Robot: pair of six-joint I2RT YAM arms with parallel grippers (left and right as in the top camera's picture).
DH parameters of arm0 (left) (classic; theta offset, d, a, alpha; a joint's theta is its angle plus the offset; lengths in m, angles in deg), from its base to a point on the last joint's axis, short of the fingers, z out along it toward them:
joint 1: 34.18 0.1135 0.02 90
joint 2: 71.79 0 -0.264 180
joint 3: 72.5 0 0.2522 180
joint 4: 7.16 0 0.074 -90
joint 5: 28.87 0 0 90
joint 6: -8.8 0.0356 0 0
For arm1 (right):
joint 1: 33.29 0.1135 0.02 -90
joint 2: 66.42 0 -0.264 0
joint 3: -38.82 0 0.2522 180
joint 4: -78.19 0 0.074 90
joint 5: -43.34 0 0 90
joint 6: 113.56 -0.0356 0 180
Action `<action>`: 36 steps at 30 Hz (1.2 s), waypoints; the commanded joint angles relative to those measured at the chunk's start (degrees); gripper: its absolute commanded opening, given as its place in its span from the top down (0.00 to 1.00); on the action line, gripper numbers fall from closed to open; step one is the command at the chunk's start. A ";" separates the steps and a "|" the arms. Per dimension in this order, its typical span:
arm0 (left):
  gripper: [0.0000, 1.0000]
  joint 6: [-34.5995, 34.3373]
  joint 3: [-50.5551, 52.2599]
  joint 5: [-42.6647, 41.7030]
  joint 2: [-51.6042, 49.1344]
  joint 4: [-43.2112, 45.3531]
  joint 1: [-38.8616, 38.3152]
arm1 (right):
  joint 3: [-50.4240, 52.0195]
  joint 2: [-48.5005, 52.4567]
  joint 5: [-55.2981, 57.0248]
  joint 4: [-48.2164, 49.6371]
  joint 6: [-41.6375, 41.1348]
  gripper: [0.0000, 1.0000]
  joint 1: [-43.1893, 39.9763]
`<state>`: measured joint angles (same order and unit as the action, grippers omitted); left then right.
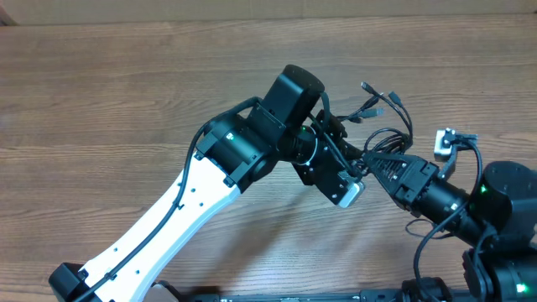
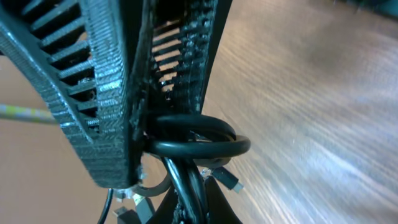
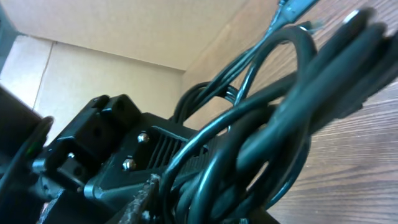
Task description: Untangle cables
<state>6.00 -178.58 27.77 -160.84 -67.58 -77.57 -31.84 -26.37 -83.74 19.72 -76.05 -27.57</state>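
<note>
- The left gripper (image 2: 146, 149) is clamped hard on a loop of the cables (image 1: 388, 134), over the wooden table (image 1: 126, 84).
- From that pinch the bundle runs out toward two o'clock, its loose plug ends (image 1: 382, 96) fanning at twelve.
- The right gripper (image 1: 369, 161) noses in from four o'clock, right up against the knot. Cords fill its camera, and its jaws are still closing.
- Both are on it, the left arm's wrist crowding the tangle's nine o'clock side.
</note>
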 commanded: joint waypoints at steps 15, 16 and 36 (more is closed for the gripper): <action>0.96 -5.57 -1.81 4.57 0.79 1.92 -1.14 | -1.33 -0.22 3.41 -1.60 1.95 0.96 0.15; 0.96 -5.57 -1.81 4.48 0.79 1.97 -1.22 | -1.33 -0.22 3.61 -1.77 1.95 0.96 0.15; 0.96 -51.89 -1.81 32.61 0.79 3.56 -1.14 | -1.33 -0.13 4.00 -1.68 6.58 0.96 0.15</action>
<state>-29.82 -178.60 50.74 -160.84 -64.21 -78.80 -31.84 -26.24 -80.18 17.73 -71.73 -27.57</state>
